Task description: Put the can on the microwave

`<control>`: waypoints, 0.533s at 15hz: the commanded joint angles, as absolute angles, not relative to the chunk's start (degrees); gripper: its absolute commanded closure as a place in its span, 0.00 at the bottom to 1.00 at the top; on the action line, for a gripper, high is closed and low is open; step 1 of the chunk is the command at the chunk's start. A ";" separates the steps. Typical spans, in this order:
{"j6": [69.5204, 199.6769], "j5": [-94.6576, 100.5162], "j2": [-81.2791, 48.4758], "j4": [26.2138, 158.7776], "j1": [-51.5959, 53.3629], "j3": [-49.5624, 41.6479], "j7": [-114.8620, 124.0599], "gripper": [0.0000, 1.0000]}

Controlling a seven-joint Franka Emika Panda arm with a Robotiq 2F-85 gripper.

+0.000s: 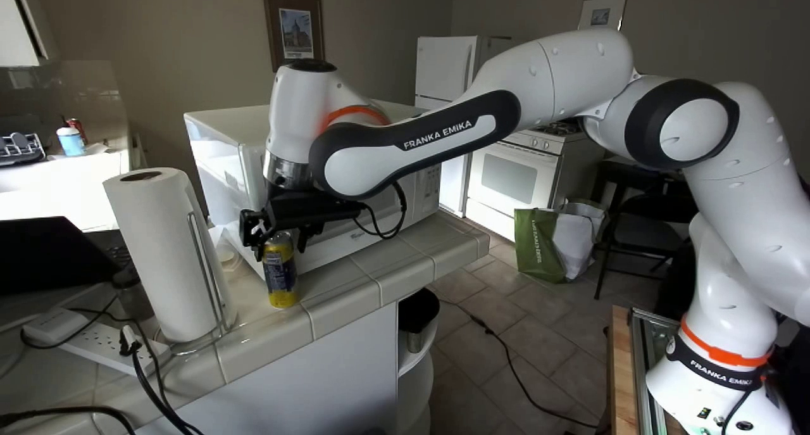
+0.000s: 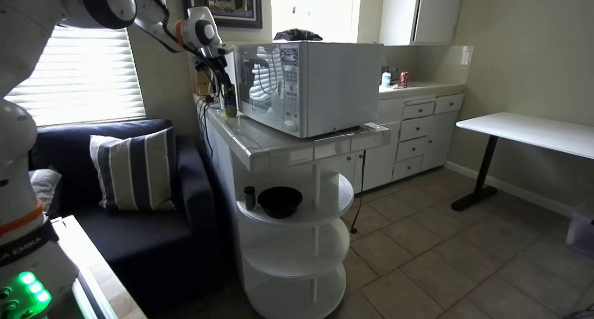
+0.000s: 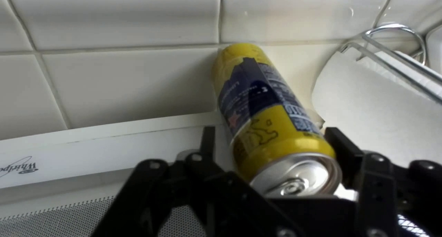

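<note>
The yellow-gold can with a dark blue band stands upright on the tiled counter, close in front of the microwave. It also shows in an exterior view and fills the middle of the wrist view, its metal top towards the camera. My gripper points down over the can's top. In the wrist view its open fingers stand on either side of the can's upper end. A gap shows at the left finger; the right finger is very near or touching. The white microwave also shows behind the arm.
A paper towel roll on a wire holder stands close beside the can, also in the wrist view. A power strip with cables lies near the counter edge. A dark thing shows at the microwave's top, on or behind it.
</note>
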State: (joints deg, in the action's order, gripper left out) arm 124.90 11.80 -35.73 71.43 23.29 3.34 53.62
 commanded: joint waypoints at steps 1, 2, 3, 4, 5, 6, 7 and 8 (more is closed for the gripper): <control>122.32 11.35 -37.85 68.18 24.30 2.49 54.24 0.51; 122.09 11.50 -37.88 67.94 24.46 2.51 54.09 0.58; 121.40 11.89 -37.73 67.73 24.84 2.35 54.33 0.61; 120.78 12.13 -37.46 67.66 25.19 2.29 54.56 0.61; 119.81 12.48 -36.95 67.63 25.74 2.17 55.06 0.61; 118.67 12.97 -36.51 67.54 26.39 1.99 55.41 0.61; 117.53 14.29 -35.45 68.07 27.07 2.08 56.37 0.61; 116.27 15.34 -34.60 68.13 28.14 1.80 57.13 0.61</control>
State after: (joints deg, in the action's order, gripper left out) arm 120.50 12.58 -36.45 69.00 25.21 2.96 54.08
